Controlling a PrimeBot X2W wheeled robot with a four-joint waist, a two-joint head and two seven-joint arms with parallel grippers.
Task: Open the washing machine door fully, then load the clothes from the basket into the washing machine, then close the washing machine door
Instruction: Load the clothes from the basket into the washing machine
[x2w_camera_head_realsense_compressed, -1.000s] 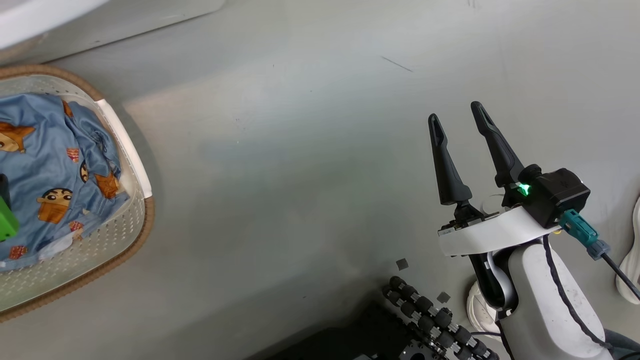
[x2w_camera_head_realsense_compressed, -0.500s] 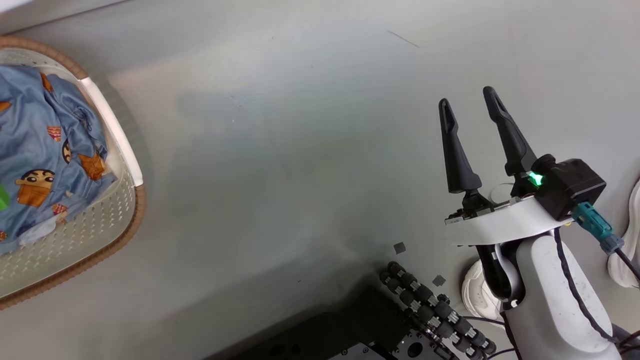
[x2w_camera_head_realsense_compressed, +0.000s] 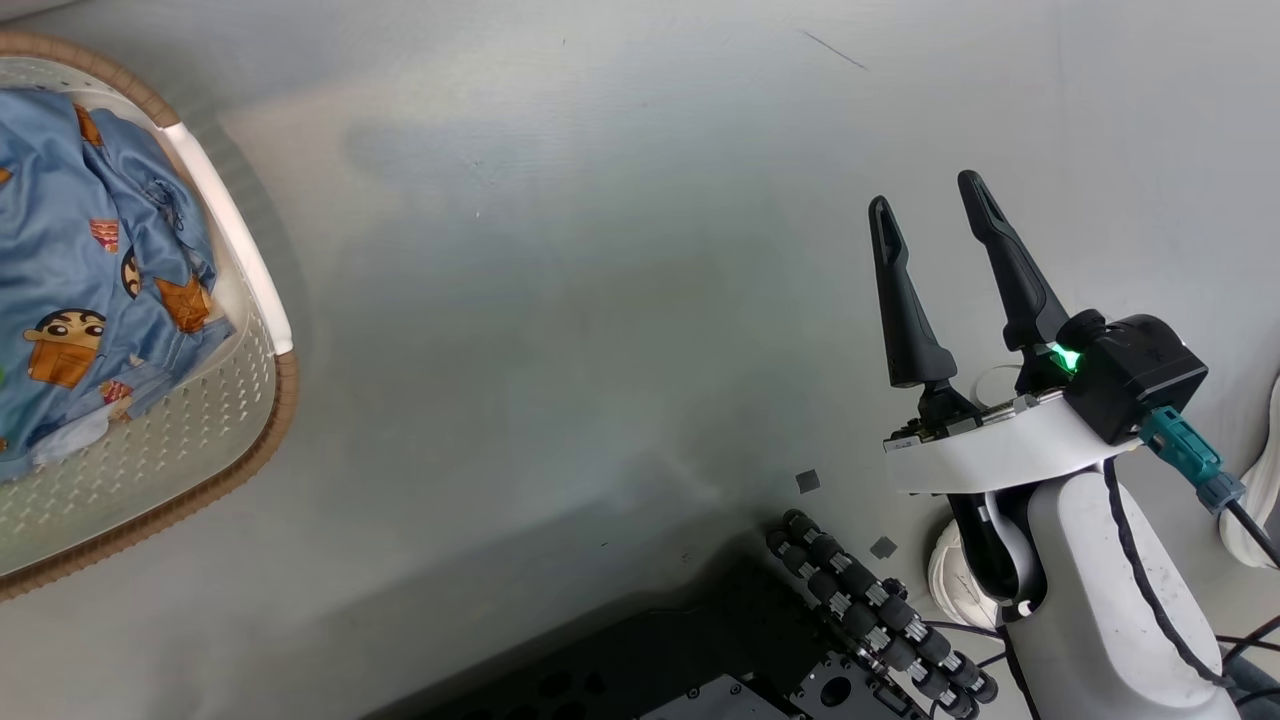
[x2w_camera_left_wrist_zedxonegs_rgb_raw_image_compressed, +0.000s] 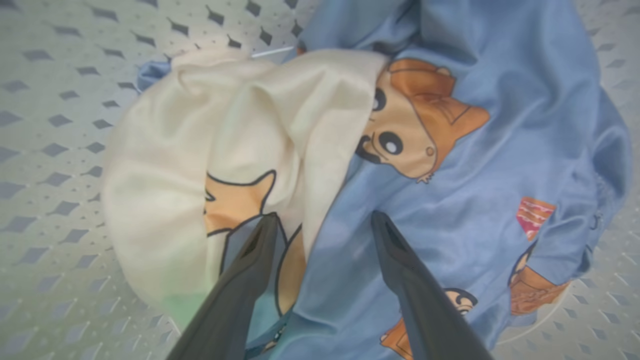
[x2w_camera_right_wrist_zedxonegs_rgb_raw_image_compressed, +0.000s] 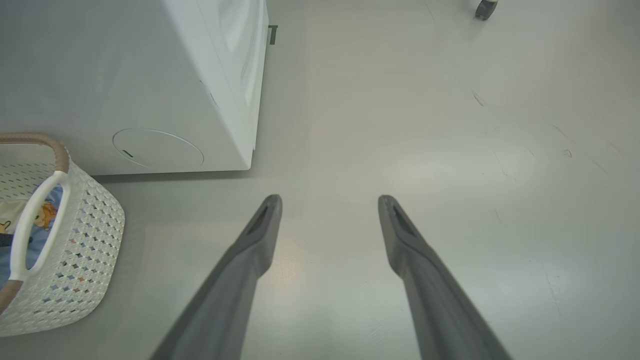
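Observation:
The basket (x2w_camera_head_realsense_compressed: 200, 430), cream-white and perforated with a brown rim, stands on the floor at the left of the head view. The clothes (x2w_camera_head_realsense_compressed: 90, 250), light blue with orange-brown cartoon figures, lie in it. In the left wrist view my left gripper (x2w_camera_left_wrist_zedxonegs_rgb_raw_image_compressed: 325, 220) hangs open just over the blue fabric (x2w_camera_left_wrist_zedxonegs_rgb_raw_image_compressed: 450, 175) and a cream-white piece (x2w_camera_left_wrist_zedxonegs_rgb_raw_image_compressed: 200, 140), inside the basket wall (x2w_camera_left_wrist_zedxonegs_rgb_raw_image_compressed: 50, 125). My right gripper (x2w_camera_head_realsense_compressed: 925, 195) is open and empty over bare floor, well right of the basket. Past the right gripper (x2w_camera_right_wrist_zedxonegs_rgb_raw_image_compressed: 330, 200) stand the washing machine (x2w_camera_right_wrist_zedxonegs_rgb_raw_image_compressed: 150, 75) and the basket (x2w_camera_right_wrist_zedxonegs_rgb_raw_image_compressed: 85, 225). The washing machine door is out of view.
My dark base with its roller wheel (x2w_camera_head_realsense_compressed: 870, 610) fills the bottom of the head view. A white shoe (x2w_camera_head_realsense_compressed: 950, 595) lies beside my right arm. Grey floor (x2w_camera_head_realsense_compressed: 600, 300) spreads between basket and right gripper. A caster (x2w_camera_right_wrist_zedxonegs_rgb_raw_image_compressed: 485, 7) stands far off.
The head camera has turned, so the basket sits further left in the picture and the white edge at the top has left it. Both grippers stay open.

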